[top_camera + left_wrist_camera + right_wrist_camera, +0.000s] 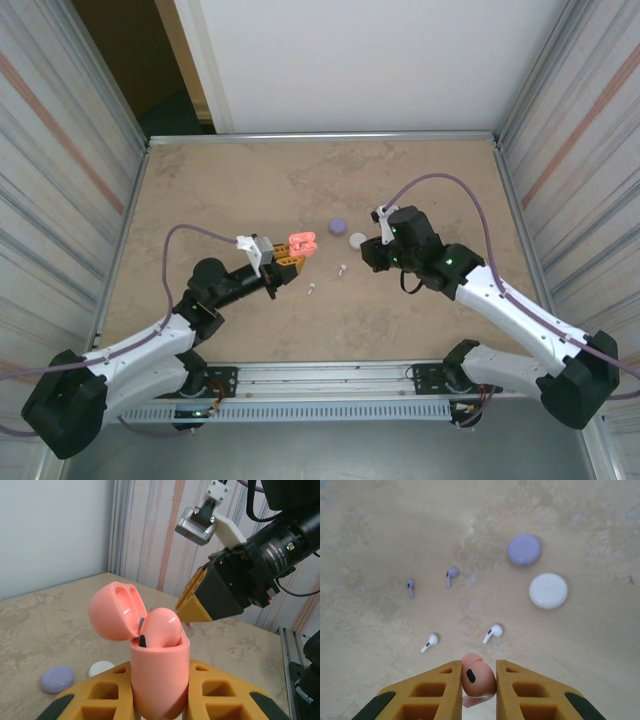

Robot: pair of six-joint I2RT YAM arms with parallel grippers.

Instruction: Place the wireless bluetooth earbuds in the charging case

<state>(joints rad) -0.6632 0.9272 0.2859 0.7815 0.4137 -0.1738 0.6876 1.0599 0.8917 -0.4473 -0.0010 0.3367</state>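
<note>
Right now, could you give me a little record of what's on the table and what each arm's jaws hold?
left jaws: shut on coral case, lid open, first coral bud in it
right jaws: shut on second coral bud, close to the open case
loose on table: two white buds, two purple buds
closed cases: white case, purple case, side by side

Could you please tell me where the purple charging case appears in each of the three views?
Top external: purple case near the centre of the picture.
Left wrist: purple case at lower left.
Right wrist: purple case at upper right.
Shared landmark: the white case lying beside it.
</note>
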